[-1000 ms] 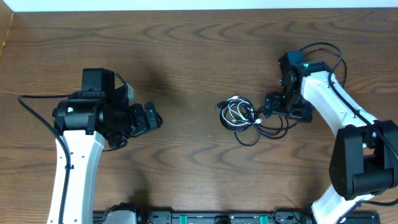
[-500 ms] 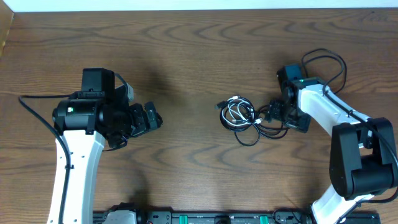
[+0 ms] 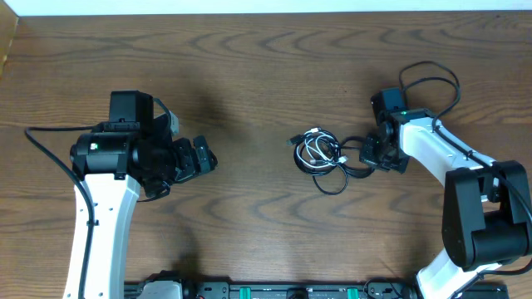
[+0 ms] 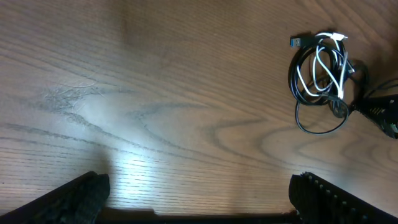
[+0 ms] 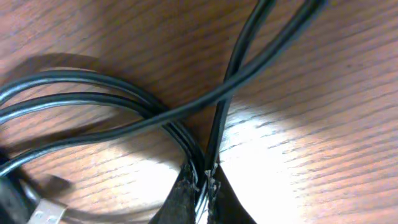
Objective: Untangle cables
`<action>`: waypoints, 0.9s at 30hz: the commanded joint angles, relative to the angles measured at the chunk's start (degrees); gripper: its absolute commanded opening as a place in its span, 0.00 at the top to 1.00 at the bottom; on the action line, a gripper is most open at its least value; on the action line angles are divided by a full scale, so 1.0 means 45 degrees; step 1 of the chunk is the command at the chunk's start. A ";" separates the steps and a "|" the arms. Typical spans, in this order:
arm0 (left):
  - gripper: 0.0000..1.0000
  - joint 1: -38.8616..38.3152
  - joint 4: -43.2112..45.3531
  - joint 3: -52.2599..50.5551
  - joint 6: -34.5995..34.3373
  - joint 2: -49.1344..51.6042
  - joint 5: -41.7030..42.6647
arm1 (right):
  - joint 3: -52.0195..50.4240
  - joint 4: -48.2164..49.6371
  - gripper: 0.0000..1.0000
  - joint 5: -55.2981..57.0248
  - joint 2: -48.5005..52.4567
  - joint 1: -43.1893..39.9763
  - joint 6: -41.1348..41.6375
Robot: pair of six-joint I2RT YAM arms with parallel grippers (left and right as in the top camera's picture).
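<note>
Dark wood-grain bench (image 3: 249, 66), bare apart from the cables (image 3: 320, 156), which lie as one knot right of centre, about midway between the far and near edges.

Change noted: over the last second the right gripper (image 3: 366, 153) has lowered onto the bundle's outer loops, and its fingers have gone from apart to together. The right wrist view shows the fingertips (image 5: 186, 194) pinched on the black cables (image 5: 124, 102) where strands cross (how many strands are caught cannot be told). Judgement: a hold is made, but no separation has begun and the knot is intact.

The left gripper (image 3: 202, 158) stands well apart near the left side, fingers wide apart, holding nothing.

Condition of the bundle: the black cables form overlapping loops, one loose loop trailing toward the near edge. The white cable (image 4: 322, 65) is folded inside those loops. A small plug (image 4: 298, 42) projects at the bundle's far-left side.
</note>
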 commanded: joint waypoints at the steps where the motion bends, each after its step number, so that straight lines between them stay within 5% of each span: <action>1: 0.02 -0.0039 -0.0039 0.0136 -0.0024 0.0078 0.0063 | -0.0121 -0.0024 0.99 -0.1705 0.0214 0.0063 0.0073; 15: 0.02 -0.0039 -0.0039 0.0136 -0.0024 0.0078 0.0063 | 0.5790 -0.3230 0.99 -0.2929 -0.3925 0.0068 -0.1404; 27: 0.02 -0.0039 -0.0039 0.0136 -0.0024 0.0078 0.0063 | 0.6693 0.0340 0.99 -0.3750 -0.6795 0.0078 -0.0112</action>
